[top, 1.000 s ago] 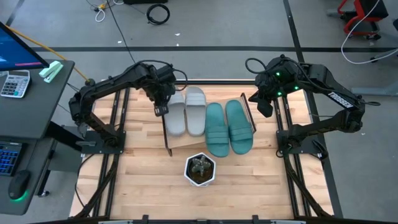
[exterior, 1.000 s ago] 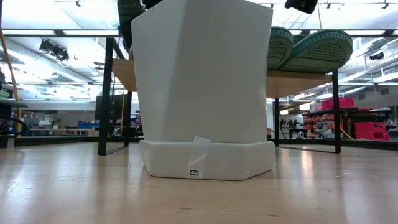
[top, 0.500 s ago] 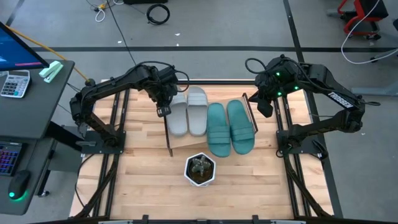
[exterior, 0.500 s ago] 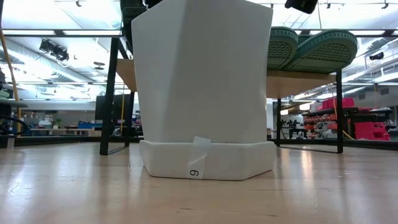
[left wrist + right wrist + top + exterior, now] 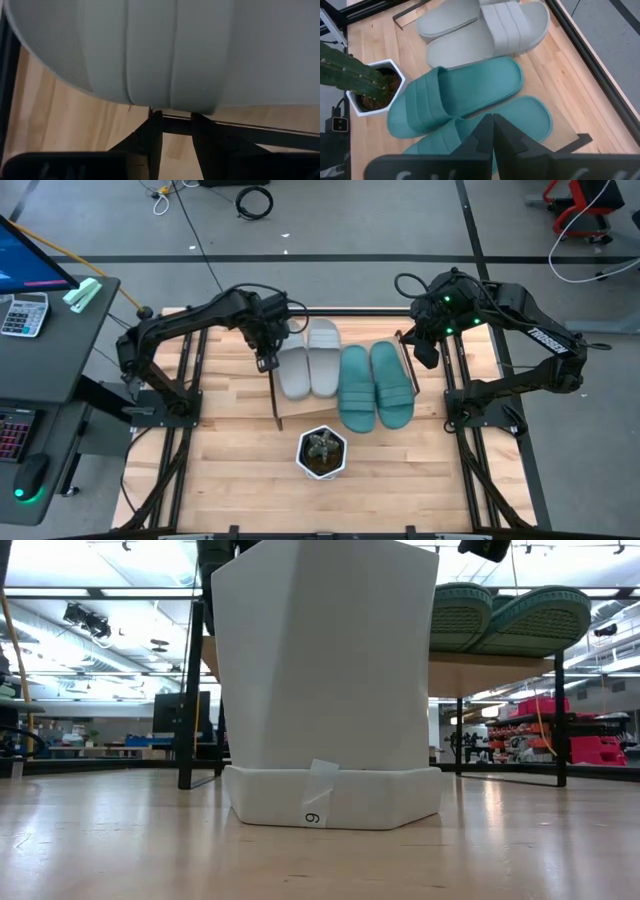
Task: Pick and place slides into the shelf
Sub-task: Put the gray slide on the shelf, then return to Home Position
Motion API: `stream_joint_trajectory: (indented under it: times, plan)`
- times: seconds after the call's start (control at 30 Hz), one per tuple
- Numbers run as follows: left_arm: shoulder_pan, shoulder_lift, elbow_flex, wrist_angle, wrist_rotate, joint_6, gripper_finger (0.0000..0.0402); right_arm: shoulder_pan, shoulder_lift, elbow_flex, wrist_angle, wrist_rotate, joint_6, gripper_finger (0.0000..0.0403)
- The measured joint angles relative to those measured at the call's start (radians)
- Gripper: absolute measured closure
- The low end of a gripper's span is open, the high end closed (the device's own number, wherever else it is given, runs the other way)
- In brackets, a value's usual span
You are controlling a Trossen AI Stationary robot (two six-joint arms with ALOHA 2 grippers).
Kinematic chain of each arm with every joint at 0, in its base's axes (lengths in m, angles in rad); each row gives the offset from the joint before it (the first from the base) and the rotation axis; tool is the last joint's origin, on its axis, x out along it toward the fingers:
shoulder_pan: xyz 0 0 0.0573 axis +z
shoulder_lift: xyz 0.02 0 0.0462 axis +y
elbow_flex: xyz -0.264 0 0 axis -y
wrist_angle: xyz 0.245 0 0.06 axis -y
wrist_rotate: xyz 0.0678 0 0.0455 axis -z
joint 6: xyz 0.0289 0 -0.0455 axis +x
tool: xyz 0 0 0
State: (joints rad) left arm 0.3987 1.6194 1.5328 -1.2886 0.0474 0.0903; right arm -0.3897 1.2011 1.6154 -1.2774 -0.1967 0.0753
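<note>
The shelf [image 5: 300,406], a light board on thin dark side frames, stands on the table and bears all four slides. The grey pair [image 5: 308,358] lies on its left half and the teal pair [image 5: 375,385] on its right half, soles down. My left gripper [image 5: 265,360] is at the far part of the shelf's left side frame. In its wrist view a grey slide [image 5: 165,50] fills the picture above the fingers. My right gripper [image 5: 425,355] hangs shut in the air by the shelf's right frame, touching nothing. Its wrist view looks down on the teal pair [image 5: 455,95]. My left gripper [image 5: 177,125] comes from above, and its fingertips [image 5: 156,127] are at the thin dark top bar [image 5: 240,127] of the shelf's left side frame, near its far corner. The gap between the fingers is narrow and the bar crosses it. The shelf stands on the table.
A white hexagonal pot [image 5: 322,452] with a cactus stands near the table's near edge, just in front of the shelf, and fills the low view [image 5: 325,680]. Bare tabletop [image 5: 230,480] lies left and right of the pot. A desk with a calculator stands off the table's left.
My left gripper has moved a little toward the table's right edge. The shelf has slid the same way along the table, with all four slides resting on it as before. My right arm has kept still.
</note>
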Motion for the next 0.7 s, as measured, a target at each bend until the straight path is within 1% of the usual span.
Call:
stream_joint_trajectory:
  times: [0.1,0.27,0.57,0.7]
  plan:
    - [-0.008,-0.004,-0.02,-0.006,-0.011,0.0,0.0294,0.0,0.0,0.0,0.0,0.0,0.0,0.0392]
    - [-0.032,-0.012,-0.002,-0.003,-0.064,0.001,0.0294,0.0,0.0,0.0,0.001,0.0,0.001,0.0392]
    - [-0.045,-0.039,0.117,0.012,-0.141,-0.001,0.0294,0.0,0.0,0.0,0.006,0.001,0.0,0.0391]
    - [-0.045,-0.04,0.181,0.02,-0.14,-0.006,0.0294,0.0,0.0,0.0,0.01,0.001,0.0,0.0386]
